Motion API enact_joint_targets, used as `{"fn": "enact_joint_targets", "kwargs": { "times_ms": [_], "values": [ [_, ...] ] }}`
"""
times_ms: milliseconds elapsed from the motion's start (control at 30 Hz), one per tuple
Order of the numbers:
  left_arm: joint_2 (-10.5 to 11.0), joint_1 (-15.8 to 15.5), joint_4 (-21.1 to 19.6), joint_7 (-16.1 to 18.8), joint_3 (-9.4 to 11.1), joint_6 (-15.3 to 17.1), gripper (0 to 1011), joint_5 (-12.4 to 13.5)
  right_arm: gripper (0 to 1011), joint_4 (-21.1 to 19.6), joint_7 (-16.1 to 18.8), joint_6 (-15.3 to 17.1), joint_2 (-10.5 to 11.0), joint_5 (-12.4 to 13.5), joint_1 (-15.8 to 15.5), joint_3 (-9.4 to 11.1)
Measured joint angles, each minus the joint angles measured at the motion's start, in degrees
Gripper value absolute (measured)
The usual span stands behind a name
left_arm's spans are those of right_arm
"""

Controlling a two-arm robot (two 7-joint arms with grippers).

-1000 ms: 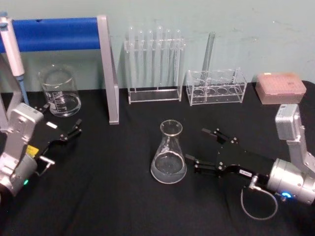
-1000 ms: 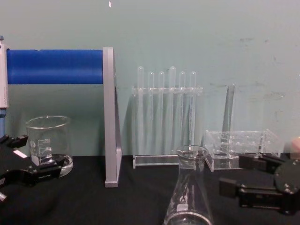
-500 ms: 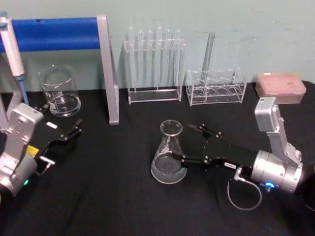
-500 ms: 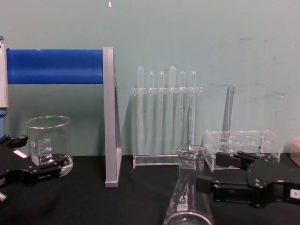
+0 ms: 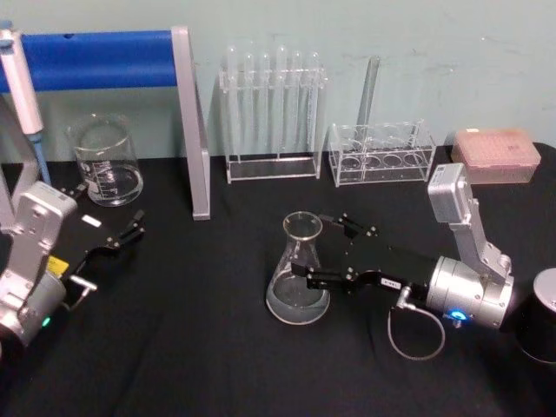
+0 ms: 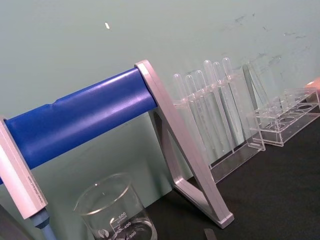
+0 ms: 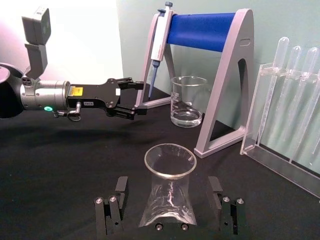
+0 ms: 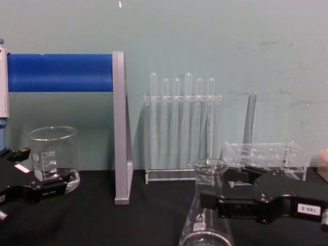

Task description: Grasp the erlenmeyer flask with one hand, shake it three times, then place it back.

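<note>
Right gripper (image 5: 311,246): you have brought it leftward since a second ago | open fingers (image 5: 326,278) then stopped short of the erlenmeyer flask (image 5: 298,295), now flank it, one each side, not touching

One flask (image 5: 298,280), one beaker (image 5: 106,162), one pipette (image 5: 21,87), two racks (image 5: 269,168) (image 5: 382,171), six short tubes (image 5: 281,91), one long tube (image 5: 371,91).

Beaker (image 6: 112,210) graduations read 500, 400, 300; right end effector (image 8: 214,185) label (image 8: 306,209) perhaps 100-5.
</note>
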Motion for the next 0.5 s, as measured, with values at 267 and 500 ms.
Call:
{"fn": "enact_joint_targets", "kwargs": {
  "times_ms": [267,500],
  "values": [
    [0.0,0.0,0.0,0.0,0.0,0.0,1001,0.0,1000,1.73,-0.02,-0.28,-0.92,-0.61,1.28,-0.54],
    [0.0,0.0,0.0,0.0,0.0,0.0,1001,0.0,1000,2.95,0.23,-0.41,-1.51,-0.79,2.09,-0.84]
  ]
}}
